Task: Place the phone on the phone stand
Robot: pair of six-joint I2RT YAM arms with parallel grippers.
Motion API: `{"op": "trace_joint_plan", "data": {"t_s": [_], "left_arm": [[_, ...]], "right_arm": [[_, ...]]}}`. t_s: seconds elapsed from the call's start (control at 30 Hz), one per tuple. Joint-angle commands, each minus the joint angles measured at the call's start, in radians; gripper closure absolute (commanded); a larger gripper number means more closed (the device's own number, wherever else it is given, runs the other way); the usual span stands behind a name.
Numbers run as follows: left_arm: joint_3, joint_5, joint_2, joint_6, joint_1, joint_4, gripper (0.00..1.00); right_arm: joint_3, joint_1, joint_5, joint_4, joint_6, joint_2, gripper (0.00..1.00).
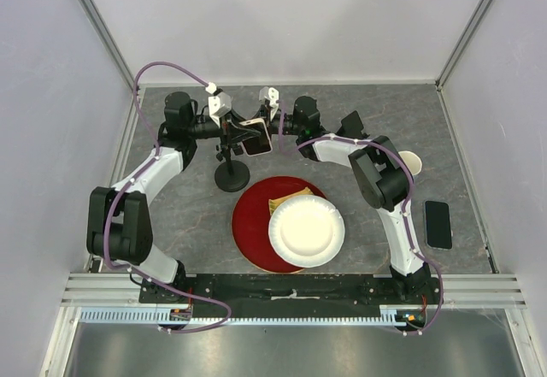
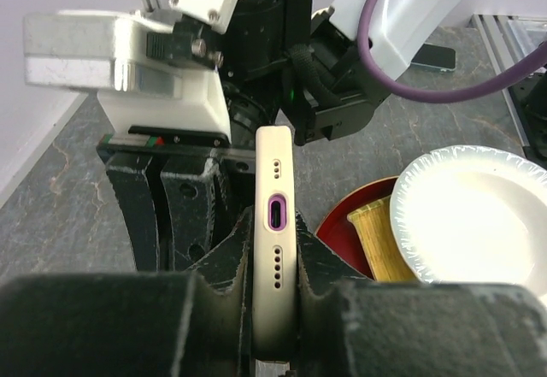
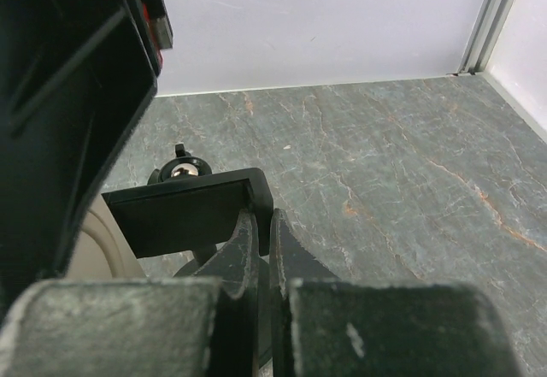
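The phone (image 1: 256, 136), with a pale pinkish rim, is held off the table at the back middle. My left gripper (image 1: 242, 132) is shut on it. In the left wrist view the phone (image 2: 276, 223) stands edge-on between my fingers, charging port facing the camera. The phone stand (image 1: 231, 177) is black, with a round base and a pole right below the phone. Its flat cradle (image 3: 184, 210) shows in the right wrist view. My right gripper (image 1: 275, 129) comes in from the right, and its jaws (image 3: 263, 249) are closed on the cradle's lipped right edge.
A red plate (image 1: 252, 223) lies in front of the stand with a white paper plate (image 1: 306, 230) and a tan wooden piece (image 1: 289, 197) on it. A second, black phone (image 1: 438, 223) lies flat at the right. A pale mug (image 1: 412, 163) stands behind the right arm. Walls enclose three sides.
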Motion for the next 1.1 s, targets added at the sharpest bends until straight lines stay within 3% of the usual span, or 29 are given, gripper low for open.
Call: {"op": "trace_joint_plan", "data": {"t_s": [0.0,0.4,0.8,0.93,1.07], "left_arm": [[-0.038,-0.139,-0.039,0.124,0.039,0.062,0.98],[-0.171,-0.237,-0.115,0.070,0.042,0.188,0.98],[-0.015,-0.088,-0.011,0.050,0.056,0.171,0.98],[0.028,0.065,0.036,-0.120,0.058,0.271,0.98],[0.019,0.098,0.041,-0.142,0.061,0.299,0.98]], "right_arm": [[0.000,0.006,-0.027,0.006,0.002,0.000,1.00],[-0.030,0.007,0.021,0.050,0.005,-0.006,1.00],[0.006,0.009,-0.068,0.056,0.034,0.018,1.00],[0.024,0.007,-0.116,0.049,0.045,0.030,1.00],[0.038,0.004,-0.145,0.029,0.042,0.038,1.00]]}}
